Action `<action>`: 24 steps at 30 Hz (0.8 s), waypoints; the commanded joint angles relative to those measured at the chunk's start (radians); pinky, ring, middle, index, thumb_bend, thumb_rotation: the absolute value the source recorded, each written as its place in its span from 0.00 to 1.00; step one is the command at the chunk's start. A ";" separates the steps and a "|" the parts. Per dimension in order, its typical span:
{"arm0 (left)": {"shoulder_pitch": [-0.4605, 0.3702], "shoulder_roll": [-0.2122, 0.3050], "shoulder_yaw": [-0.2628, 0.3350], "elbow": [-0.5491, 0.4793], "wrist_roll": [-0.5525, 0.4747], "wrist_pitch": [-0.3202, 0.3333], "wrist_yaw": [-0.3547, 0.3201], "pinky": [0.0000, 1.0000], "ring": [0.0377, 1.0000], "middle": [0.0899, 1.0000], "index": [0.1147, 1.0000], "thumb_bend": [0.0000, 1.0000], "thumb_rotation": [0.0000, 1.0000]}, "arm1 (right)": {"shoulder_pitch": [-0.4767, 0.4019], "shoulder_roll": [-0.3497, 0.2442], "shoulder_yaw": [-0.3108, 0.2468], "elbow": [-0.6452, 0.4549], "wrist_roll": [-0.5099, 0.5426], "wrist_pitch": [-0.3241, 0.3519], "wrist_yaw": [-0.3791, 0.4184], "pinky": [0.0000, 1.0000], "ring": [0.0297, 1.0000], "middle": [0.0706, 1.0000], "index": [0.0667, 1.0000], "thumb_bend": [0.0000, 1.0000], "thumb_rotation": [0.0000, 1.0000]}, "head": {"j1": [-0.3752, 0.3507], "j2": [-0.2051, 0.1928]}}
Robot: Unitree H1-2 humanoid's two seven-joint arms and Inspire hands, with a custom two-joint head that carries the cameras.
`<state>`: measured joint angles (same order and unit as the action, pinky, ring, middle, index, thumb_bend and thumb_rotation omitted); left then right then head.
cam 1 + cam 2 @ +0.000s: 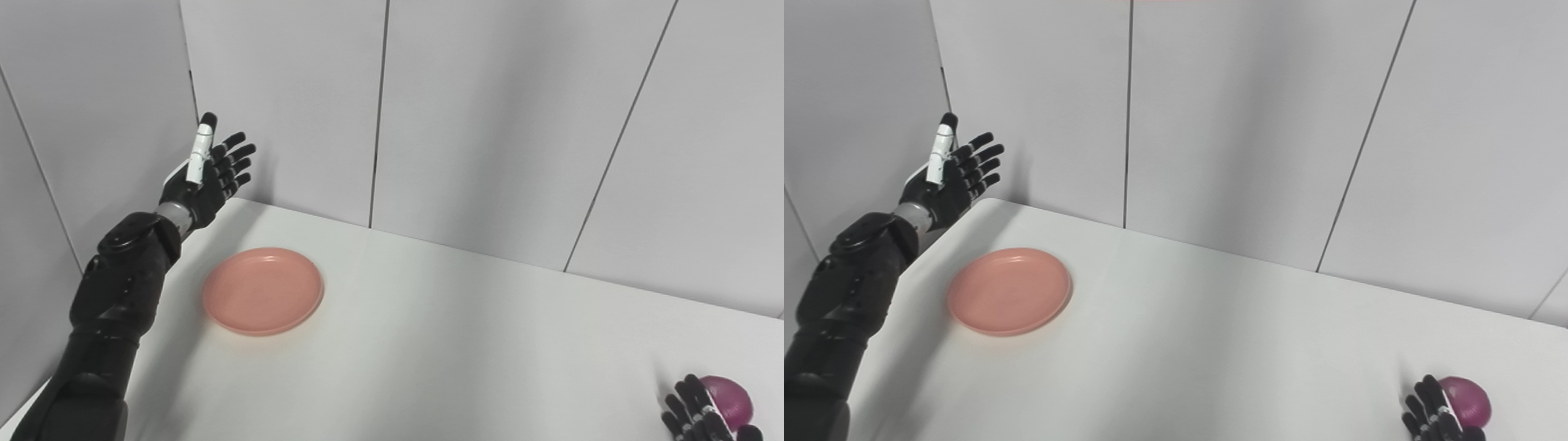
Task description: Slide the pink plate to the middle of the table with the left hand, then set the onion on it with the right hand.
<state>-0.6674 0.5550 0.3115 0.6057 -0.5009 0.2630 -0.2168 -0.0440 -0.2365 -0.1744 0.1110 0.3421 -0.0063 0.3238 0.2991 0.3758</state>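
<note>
- Plate (263,290), pink and round, lies flat on the white worktop (441,343) at about 9 o'clock from the worktop's middle, well toward the left side and near the back edge; nothing lies on it.
- Onion (729,401), purple-red and rounded, sits on the worktop at about 4 o'clock from the middle, close to the near right corner and well apart from the plate.
- Right hand (1436,413) shows only in part at the bottom edge of both views, with its dark fingers (695,404) standing just beside the onion on the onion's left, at 9 o'clock from it; they seem to touch its side, but the pictures do not show whether the hand has closed around it, so its hold cannot be told.
- Left hand (205,177) is raised in the air above the far left corner of the worktop, at about 11 o'clock from the plate and apart from it; the fingers are spread and stretched out, the thumb with its white casing points upward, and the hand holds nothing.
- Left arm (116,294), black and jointed, runs up from the bottom left corner along the worktop's left edge, passing the plate at its 9 o'clock side without touching it.
- Wall (490,122) of pale grey panels with dark seams stands behind the worktop at 12 o'clock and turns round the left side.
</note>
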 commanded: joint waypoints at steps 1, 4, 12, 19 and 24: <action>-0.066 0.054 0.020 0.025 0.019 -0.081 -0.025 1.00 0.97 0.92 0.90 0.87 0.94 | 0.065 0.055 0.022 0.117 0.017 -0.032 0.020 1.00 1.00 1.00 1.00 0.96 1.00 | 0.001 0.001; -0.065 0.064 0.038 0.096 0.025 -0.118 -0.042 1.00 0.98 0.92 0.92 0.86 0.95 | 0.065 0.055 0.019 0.119 0.015 -0.034 0.022 1.00 1.00 1.00 1.00 0.96 1.00 | 0.002 0.002; -0.031 0.047 0.081 0.190 0.025 -0.182 -0.058 1.00 1.00 0.94 0.97 0.84 0.98 | 0.072 0.050 0.016 0.108 0.017 -0.029 0.029 1.00 1.00 1.00 1.00 0.96 1.00 | -0.001 0.013; -0.026 0.036 0.089 0.301 0.021 -0.260 -0.119 1.00 0.99 0.94 0.95 0.88 0.96 | 0.078 0.049 0.017 0.089 0.012 -0.013 0.019 1.00 1.00 1.00 1.00 0.96 1.00 | -0.002 0.020; -0.031 0.026 0.115 0.386 0.002 -0.321 -0.159 1.00 0.95 0.89 0.90 0.92 0.88 | 0.081 0.052 0.012 0.077 0.016 0.000 0.010 1.00 0.99 1.00 0.98 0.92 1.00 | -0.003 0.028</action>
<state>-0.6523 0.5626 0.4159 1.0024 -0.4835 0.0039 -0.3427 -0.0386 -0.2374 -0.1801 0.1035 0.3441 -0.0073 0.3383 0.2961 0.4019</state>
